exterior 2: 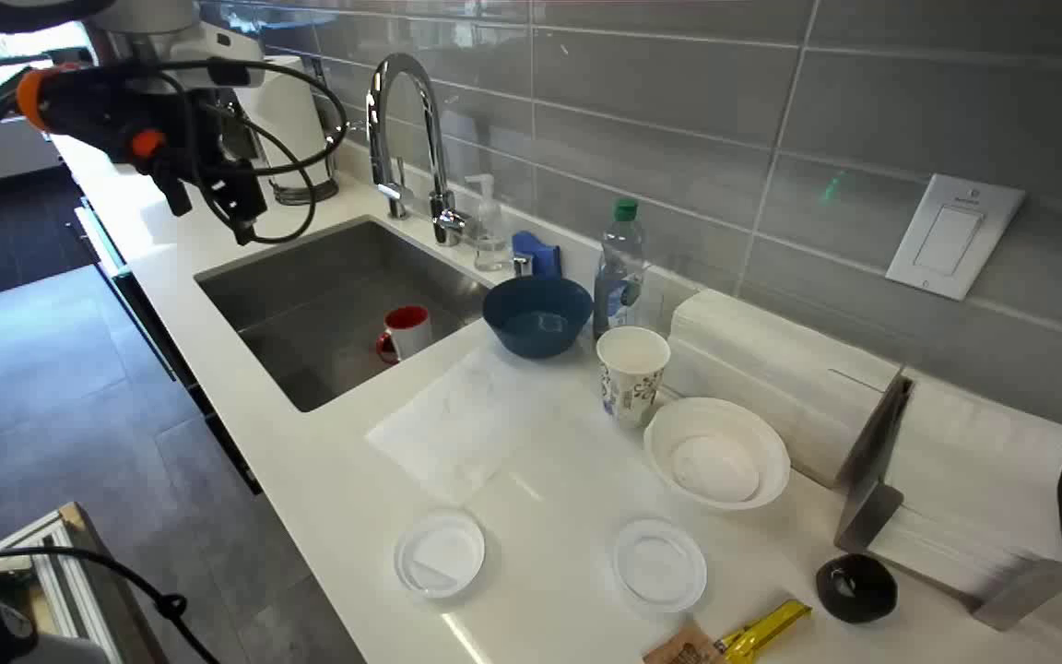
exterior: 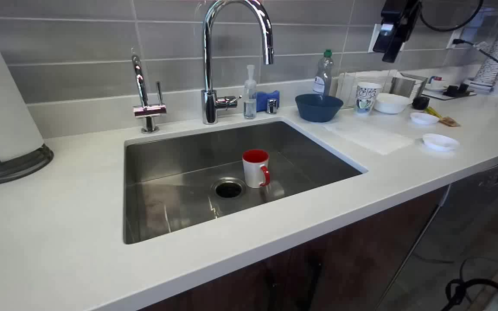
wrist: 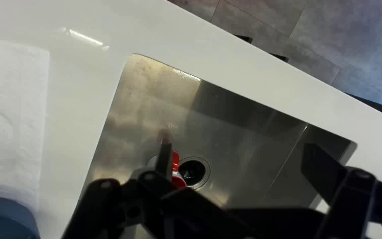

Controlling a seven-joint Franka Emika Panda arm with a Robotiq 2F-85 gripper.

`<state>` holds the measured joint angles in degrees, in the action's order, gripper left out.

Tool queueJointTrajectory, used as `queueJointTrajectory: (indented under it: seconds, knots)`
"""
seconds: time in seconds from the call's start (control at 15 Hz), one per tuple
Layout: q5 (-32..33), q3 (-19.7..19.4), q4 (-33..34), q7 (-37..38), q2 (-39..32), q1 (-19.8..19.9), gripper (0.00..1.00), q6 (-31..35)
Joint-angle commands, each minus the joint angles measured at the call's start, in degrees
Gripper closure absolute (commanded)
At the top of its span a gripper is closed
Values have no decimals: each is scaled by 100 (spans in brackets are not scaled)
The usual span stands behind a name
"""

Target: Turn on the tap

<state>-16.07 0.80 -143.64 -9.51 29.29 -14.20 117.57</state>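
The tap (exterior: 208, 65) is a tall chrome gooseneck standing behind the sink, with a side lever (exterior: 231, 102) at its base; it also shows in an exterior view (exterior 2: 434, 138). The tap is out of the wrist view. No water shows under its spout. My gripper (exterior 2: 210, 221) is raised near the sink's front right part, apart from the tap; part of it shows at the upper right of an exterior view (exterior: 386, 49). In the wrist view the two fingers (wrist: 237, 146) are wide apart with nothing held between them, above the sink.
A red-and-white mug (exterior: 252, 173) stands in the sink (exterior: 167, 151) beside the drain. A short chrome tap (exterior: 149, 111) stands left of the tall tap. A soap dispenser (exterior: 250, 97), blue bowl (exterior: 318, 108), and green-capped bottle (exterior 2: 621, 263) stand right of it. Paper towels (exterior: 4, 90) stand left.
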Motion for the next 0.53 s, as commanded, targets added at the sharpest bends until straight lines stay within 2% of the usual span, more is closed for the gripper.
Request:
queueJointTrajectory:
  seconds: [0.0,0.33,0.47]
  knots:
    - [-51,97,13,-41,-2,109,0,-27]
    - [-51,97,13,-41,-2,109,0,-27]
    - [-353,-76,284,22,-387,208,0,400]
